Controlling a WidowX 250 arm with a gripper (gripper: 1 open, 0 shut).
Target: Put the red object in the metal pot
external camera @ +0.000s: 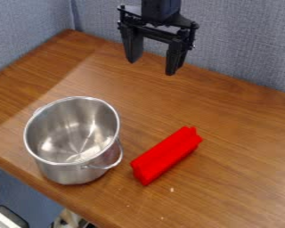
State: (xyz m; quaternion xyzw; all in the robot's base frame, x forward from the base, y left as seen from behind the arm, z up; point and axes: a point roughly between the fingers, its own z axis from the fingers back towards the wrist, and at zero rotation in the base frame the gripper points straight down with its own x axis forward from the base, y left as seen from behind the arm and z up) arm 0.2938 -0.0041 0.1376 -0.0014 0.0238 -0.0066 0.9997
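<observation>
- Pincer (156, 59) of the black robot arm hangs at the upper middle of the view, its two dark fingers (132, 46) pointing down and spread wide apart, with nothing between them.
- It is above the far part of the brown wooden bench (228, 107), well apart from both task things and touching neither.
- The bright red, elongated rectangular block (166, 154) lies flat on the bench in the lower right part of the view, set on a diagonal, its far end pointing up and to the right and its near end down and to the left.
- The round, shiny silver steel pot (71, 138) stands upright on the bench at lower left, its mouth open to the top and its inside bare metal.
- A small handle shows at the pot's lower right side, on the side that faces the red block.
- The red block is outside the pot, just beside it to the right; whether its near end touches the handle cannot be told.
- The bench edge runs close in front of the pot, and a grey-blue wall (26, 27) stands behind the bench.
</observation>
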